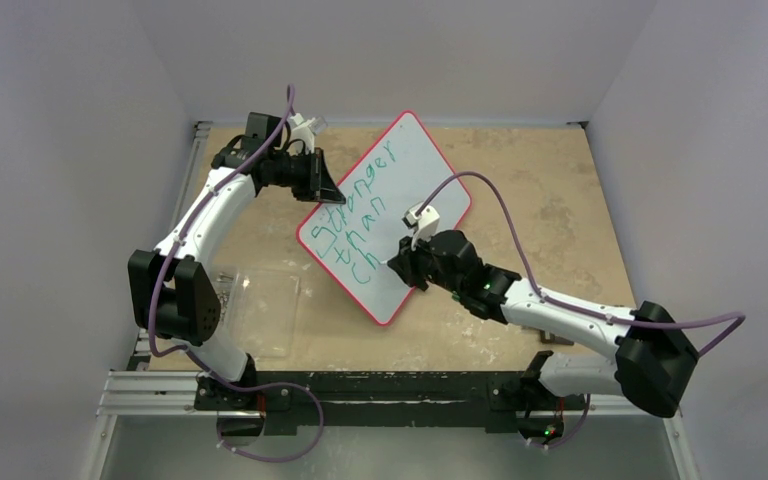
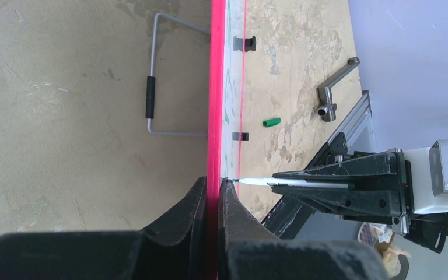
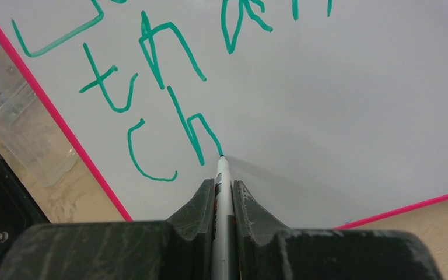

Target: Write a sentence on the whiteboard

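- The tabletop (image 1: 540, 180) lies under both jaws.
- The whiteboard (image 1: 420, 165) leans up off it. The left jaws pinch its red edge tight, so it will not slide while written on.
- The sentence (image 1: 358, 228) sits just ahead of the right jaws. Its last line says only "Ch", so I think more is needed.
- The pen (image 3: 223, 175) is squeezed in the right jaws, tip on the board.

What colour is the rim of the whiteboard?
Pinkish red; the rim shows best in the right wrist view.
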Tool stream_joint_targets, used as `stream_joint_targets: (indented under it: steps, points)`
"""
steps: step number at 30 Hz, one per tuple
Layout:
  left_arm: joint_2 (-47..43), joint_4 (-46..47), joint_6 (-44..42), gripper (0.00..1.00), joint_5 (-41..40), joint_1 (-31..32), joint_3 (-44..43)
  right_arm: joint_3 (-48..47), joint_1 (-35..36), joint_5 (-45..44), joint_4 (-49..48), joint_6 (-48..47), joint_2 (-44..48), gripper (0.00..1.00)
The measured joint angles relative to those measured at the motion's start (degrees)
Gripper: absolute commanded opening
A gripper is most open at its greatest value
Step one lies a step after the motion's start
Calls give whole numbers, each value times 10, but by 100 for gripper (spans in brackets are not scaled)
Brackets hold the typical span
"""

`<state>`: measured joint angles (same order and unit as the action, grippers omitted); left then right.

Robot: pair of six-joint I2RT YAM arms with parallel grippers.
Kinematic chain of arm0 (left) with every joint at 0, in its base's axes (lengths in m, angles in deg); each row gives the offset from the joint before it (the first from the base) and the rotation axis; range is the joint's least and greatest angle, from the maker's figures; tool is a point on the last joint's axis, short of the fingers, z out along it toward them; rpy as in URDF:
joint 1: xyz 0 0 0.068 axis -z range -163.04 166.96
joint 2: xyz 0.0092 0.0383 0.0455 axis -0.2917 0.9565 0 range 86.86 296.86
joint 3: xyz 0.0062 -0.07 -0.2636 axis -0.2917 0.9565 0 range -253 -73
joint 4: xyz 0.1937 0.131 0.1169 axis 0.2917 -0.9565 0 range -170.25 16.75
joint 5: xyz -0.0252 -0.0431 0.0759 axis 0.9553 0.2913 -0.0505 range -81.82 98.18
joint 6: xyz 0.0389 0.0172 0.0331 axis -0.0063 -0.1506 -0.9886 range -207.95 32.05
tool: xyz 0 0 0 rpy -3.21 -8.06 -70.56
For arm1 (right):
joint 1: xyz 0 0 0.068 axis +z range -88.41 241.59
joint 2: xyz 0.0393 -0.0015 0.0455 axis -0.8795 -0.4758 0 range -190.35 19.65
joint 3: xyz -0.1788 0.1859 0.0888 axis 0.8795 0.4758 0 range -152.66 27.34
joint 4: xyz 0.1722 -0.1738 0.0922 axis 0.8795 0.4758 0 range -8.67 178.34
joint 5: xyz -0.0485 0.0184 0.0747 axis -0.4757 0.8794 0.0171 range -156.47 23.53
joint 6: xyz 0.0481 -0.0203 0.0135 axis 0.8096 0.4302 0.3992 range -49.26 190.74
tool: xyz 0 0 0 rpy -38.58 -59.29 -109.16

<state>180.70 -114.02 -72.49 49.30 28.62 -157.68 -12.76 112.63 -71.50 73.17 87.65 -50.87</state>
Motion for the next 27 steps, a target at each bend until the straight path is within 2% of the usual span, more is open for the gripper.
stream_joint_targets:
  steps: [15,27]
  points:
    - [0,0,4,0,0,0,0,-10,0,-12,24,0,27,0]
    - [0,0,4,0,0,0,0,-64,-17,-43,26,0,-21,0]
